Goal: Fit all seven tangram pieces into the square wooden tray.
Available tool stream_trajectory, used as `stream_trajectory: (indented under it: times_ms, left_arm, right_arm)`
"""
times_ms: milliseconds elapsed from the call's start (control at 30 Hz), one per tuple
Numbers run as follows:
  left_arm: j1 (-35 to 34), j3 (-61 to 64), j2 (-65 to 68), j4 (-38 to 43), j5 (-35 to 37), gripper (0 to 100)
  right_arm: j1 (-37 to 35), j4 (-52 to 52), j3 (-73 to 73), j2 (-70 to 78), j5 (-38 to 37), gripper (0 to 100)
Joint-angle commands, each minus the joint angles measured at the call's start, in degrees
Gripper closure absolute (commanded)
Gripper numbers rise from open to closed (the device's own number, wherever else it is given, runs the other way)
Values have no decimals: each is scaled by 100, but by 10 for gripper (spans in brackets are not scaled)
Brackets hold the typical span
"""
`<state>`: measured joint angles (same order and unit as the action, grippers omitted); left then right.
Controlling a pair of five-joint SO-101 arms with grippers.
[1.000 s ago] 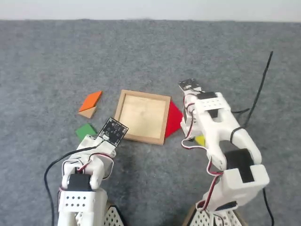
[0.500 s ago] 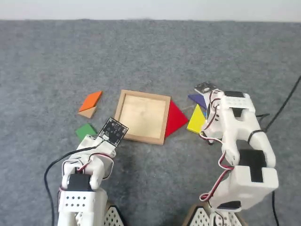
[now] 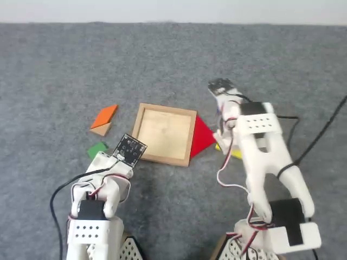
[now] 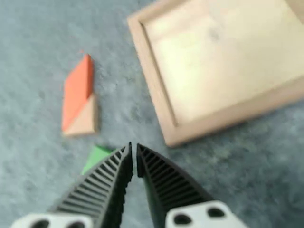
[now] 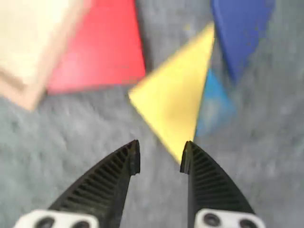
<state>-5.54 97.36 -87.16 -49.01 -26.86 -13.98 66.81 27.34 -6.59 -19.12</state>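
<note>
Here, the right gripper [image 5: 160,154] is seen parted to a moderate gap and holding nothing, poised above a corner of the yellow triangle [image 5: 178,102]. The left gripper [image 4: 133,154] is held all but closed, empty, near the green piece [image 4: 97,156]. The square wooden tray [image 3: 162,158] is shown at the middle of the desk [image 3: 54,65], with no piece yet fitted inside. A slip is to be feared: the yellow triangle is thin, flat and smooth-faced, so its slanted edges could be squeezed out from between the ribbed jaws, and the light blue piece [image 5: 213,107] touching it could be dragged along. The red triangle [image 5: 102,52], pressed against the tray's raised rim, might also be nudged. The desk is covered in grey, felt-like fabric, on which the painted pieces may snag. The orange parallelogram [image 4: 76,88] and a tan triangle [image 4: 83,121] are set edge to edge beyond the tray's other side, and a dark blue piece [image 5: 242,28] is seen just beside the yellow
</note>
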Motion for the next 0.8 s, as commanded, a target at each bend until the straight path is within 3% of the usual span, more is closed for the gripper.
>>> stream_trajectory:
  times_ms: [0,167,300,500,767]
  left_arm:
    - [-255,-804,-35,35,26,981]
    - [-1029,-1736,-9,-352,1046,952]
    - [-958,-1824,-9,-598,1793,870]
    - [-923,-1851,-9,-624,2330,806]
    - [-870,-1877,-9,-624,2391,792]
  right_arm:
    - [-127,-796,-202,207,-229,845]
    - [-4,-1138,-237,840,-255,843]
    - [22,-1068,-519,1156,-246,842]
    - [-4,-681,-1099,1815,-237,710]
    - [-75,-31,-2110,2695,18,718]
